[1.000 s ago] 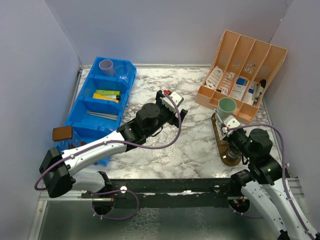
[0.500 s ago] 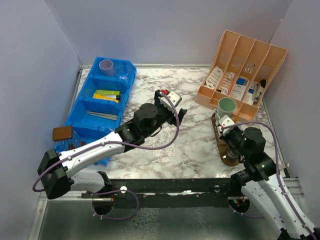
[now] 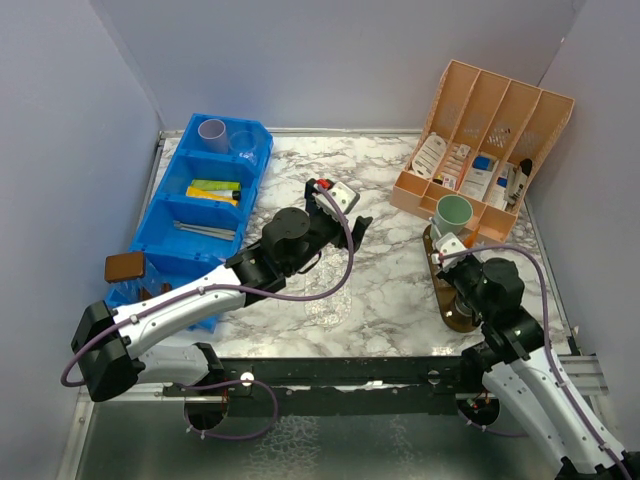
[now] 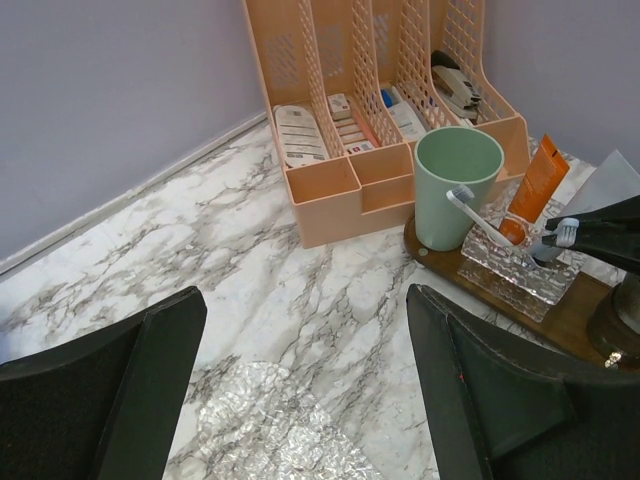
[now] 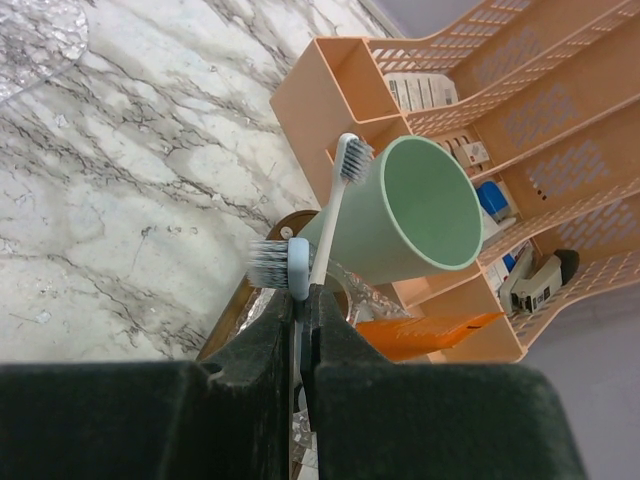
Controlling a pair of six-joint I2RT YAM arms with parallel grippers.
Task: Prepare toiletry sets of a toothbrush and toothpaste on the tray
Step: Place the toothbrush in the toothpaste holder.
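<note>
A mint green cup [image 3: 453, 213] stands on the brown wooden tray [image 3: 447, 287] at the right. A white toothbrush [image 5: 334, 215] leans against the cup. Beside it, a ribbed clear holder [image 4: 515, 262] carries an orange tube [image 4: 535, 185]. My right gripper [image 5: 305, 295] is shut on a light-blue toothbrush [image 5: 298, 268], its bristled head sticking out just above the holder. My left gripper [image 4: 305, 390] hangs open over the middle of the marble table, with nothing between its fingers [image 4: 130, 380].
A blue bin [image 3: 160, 225] at the left holds a lilac cup [image 3: 212, 131], a clear cup [image 3: 245, 140], tubes [image 3: 215, 188] and toothbrushes [image 3: 205, 230]. A peach organizer [image 3: 465, 85] stands behind the tray. A crinkly clear patch [image 3: 325, 300] lies on the marble.
The left arm has drawn back slightly to the left. The right wrist has shifted a little left with the toothbrush still pinched. Both grippers kept their state.
</note>
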